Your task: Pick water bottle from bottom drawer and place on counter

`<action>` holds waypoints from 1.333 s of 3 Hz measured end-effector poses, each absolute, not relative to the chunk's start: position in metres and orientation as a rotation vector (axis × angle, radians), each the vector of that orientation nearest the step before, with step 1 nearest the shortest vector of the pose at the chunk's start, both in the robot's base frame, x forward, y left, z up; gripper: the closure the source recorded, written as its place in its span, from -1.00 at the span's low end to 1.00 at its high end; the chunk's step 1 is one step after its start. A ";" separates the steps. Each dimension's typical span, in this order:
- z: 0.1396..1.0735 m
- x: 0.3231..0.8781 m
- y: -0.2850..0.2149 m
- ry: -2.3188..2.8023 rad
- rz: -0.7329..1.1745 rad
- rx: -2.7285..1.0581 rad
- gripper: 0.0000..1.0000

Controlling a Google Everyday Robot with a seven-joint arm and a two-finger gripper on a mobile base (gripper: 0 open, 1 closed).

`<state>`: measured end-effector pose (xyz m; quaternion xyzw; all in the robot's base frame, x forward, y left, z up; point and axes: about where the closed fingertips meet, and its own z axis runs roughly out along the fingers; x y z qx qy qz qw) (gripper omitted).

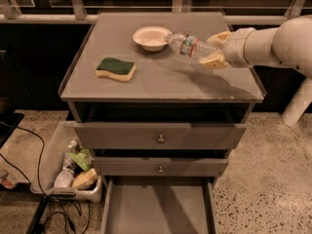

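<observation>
- the gripper is right of the bowl, above the counter, its tan fingers clamped on the base end of the water bottle.
- the bottle lies tilted, cap end just beside the bowl's right rim.
- the sponge sits left of the bowl, nearer the front.
- the bottom drawer stands open, far below the bowl.

A robot test room, it seems: a drawer cabinet on speckled floor, cables and a bin of clutter at near left, metal window frames far behind. The end effector holds the water bottle over the surface, right side.
</observation>
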<state>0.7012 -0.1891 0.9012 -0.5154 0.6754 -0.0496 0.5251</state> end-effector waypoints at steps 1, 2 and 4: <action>0.894 0.692 -0.184 1.620 -0.052 -1.233 1.00; 0.881 0.689 -0.181 1.648 0.013 -1.230 1.00; 0.870 0.691 -0.184 1.687 0.069 -1.207 0.70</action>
